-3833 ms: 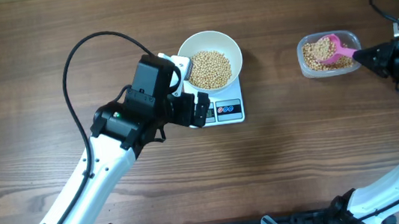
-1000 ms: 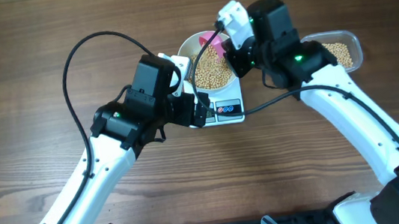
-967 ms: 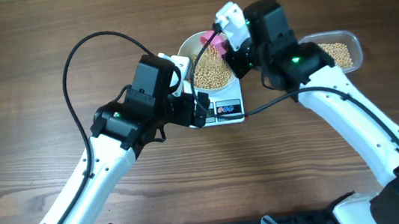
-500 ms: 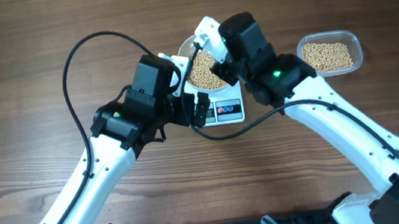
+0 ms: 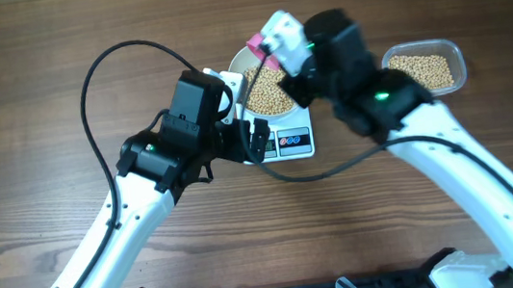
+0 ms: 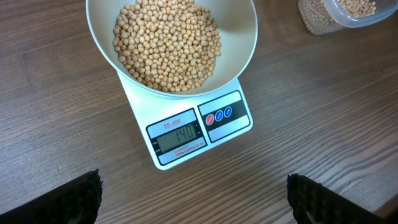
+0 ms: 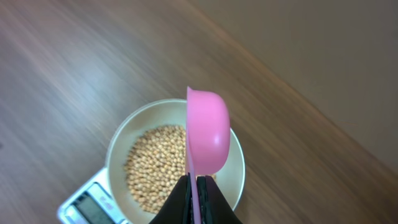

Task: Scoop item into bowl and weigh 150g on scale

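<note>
**Overhead.** The scale [image 5: 295, 142] sits mid-surface with the bowl [image 5: 240, 66] on top, and the bowl holds a bed of beans [image 5: 268, 92]. The left pincer [image 5: 256, 142] hangs just beside the scale's left edge, spread fully wide and holding nothing. The right pincer [image 5: 269, 55] is over the bowl's far rim, clamped on a pink scoop [image 5: 254, 43]. A clear tub [image 5: 457, 58] of spare beans stands well apart to the right.

**Left wrist.** The bowl is centred on the scale. The display [image 6: 180, 134] appears to read 140, which is short of target. The left fingertips [image 6: 78, 196] show only at the lower corners, far apart, with nothing between them.

**Right wrist.** The jaws are pressed tight on the scoop's handle. The scoop is rolled on edge above the beans with its back to the camera, so I cannot tell whether any load remains in it.

**Assessment.** The step in hand is tipping a top-up into the bowl. The next move likely calls for a small part-load from the tub, poured slowly against the display. Overshoot is the main risk.

**Surface and room.** The surface [image 5: 26, 73] is dark wood grain. A black cable [image 5: 85, 86] loops above the left arm. Beyond the surface's edge the right wrist view shows only plain brown ground, and what it is cannot be determined.
</note>
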Controlling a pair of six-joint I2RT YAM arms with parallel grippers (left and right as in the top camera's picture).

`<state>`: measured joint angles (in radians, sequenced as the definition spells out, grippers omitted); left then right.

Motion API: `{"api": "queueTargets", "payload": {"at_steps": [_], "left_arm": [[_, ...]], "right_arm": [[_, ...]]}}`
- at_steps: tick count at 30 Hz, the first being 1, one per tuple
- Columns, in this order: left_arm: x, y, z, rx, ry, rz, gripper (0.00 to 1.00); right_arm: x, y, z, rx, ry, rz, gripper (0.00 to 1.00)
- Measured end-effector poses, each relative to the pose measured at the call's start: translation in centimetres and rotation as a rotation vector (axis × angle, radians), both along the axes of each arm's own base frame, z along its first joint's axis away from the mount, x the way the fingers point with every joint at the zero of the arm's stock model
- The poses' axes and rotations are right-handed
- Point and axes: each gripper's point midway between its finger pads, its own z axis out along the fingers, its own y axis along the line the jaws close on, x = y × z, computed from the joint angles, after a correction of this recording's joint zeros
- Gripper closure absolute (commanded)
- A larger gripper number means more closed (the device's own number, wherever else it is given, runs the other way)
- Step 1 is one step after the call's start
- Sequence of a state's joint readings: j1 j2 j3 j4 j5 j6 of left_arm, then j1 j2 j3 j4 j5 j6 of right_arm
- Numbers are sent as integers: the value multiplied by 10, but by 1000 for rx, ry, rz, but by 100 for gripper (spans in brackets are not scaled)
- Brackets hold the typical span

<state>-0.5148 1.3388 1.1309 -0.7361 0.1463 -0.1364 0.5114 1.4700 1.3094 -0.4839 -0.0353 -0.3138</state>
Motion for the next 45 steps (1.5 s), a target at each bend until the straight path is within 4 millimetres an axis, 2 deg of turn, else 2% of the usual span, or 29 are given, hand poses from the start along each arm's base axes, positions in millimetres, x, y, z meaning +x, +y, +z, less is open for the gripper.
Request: {"api": "queueTargets", "payload": {"at_steps": [3,4,6,8,12,18,20,24,28,33,39,45], "left_arm": [[0,0,0,0,0,0,0],[0,0,0,0,0,0,0],[0,0,0,0,0,0,0],[0,0,0,0,0,0,0],[0,0,0,0,0,0,0],[0,0,0,0,0,0,0],[0,0,0,0,0,0,0],[0,0,0,0,0,0,0],[0,0,0,0,0,0,0],[0,0,0,0,0,0,0],[0,0,0,0,0,0,0],[0,0,0,0,0,0,0]], "right_arm": [[-1,-28,35,135,-18,-11,96],[1,-43,43,171,-21,-39,96],[8,-86,54,231,-13,-132,96],[13,-132,48,260,28,-240,96],[10,-203,31,288,106,-420,96],[-2,-281,21,289,130,-637,96],[-5,-289,12,257,153,-658,96],[-5,-299,-27,195,276,-700,96],[0,-312,-58,140,348,-745,96],[1,-325,-72,40,363,-809,96],[13,-318,-82,-103,345,-829,96],[15,-317,-100,-191,378,-845,96]]}}
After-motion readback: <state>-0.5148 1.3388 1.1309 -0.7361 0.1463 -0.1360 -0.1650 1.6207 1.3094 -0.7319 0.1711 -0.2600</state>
